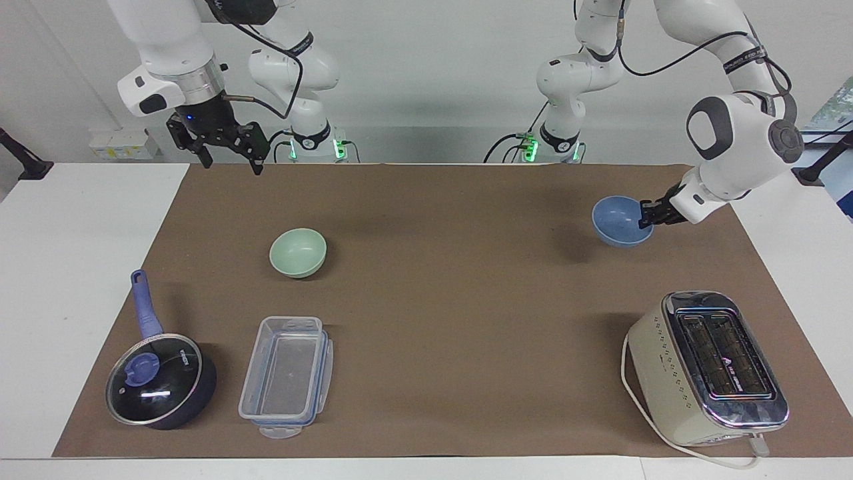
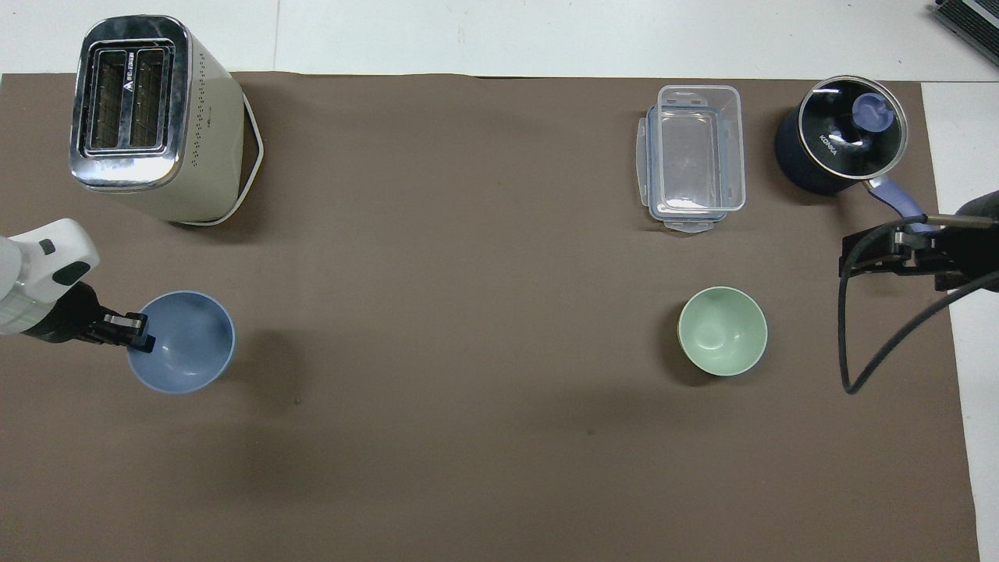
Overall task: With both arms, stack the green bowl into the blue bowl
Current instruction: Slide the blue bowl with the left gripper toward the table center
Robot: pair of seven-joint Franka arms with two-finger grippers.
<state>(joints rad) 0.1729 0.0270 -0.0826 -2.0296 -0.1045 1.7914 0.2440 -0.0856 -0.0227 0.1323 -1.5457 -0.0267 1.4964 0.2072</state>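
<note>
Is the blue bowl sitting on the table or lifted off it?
Lifted. The left gripper holds the blue bowl by its rim, and its shadow lies apart from it on the brown mat.

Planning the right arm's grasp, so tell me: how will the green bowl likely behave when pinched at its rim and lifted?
The green bowl looks rigid and matte, so a rim pinch should probably hold without much slip. Its rounded underside suggests that it may rock or slide if nudged. The same-sized blue bowl hangs from the left pincer by its rim alone, so the green bowl is likely light.
</note>
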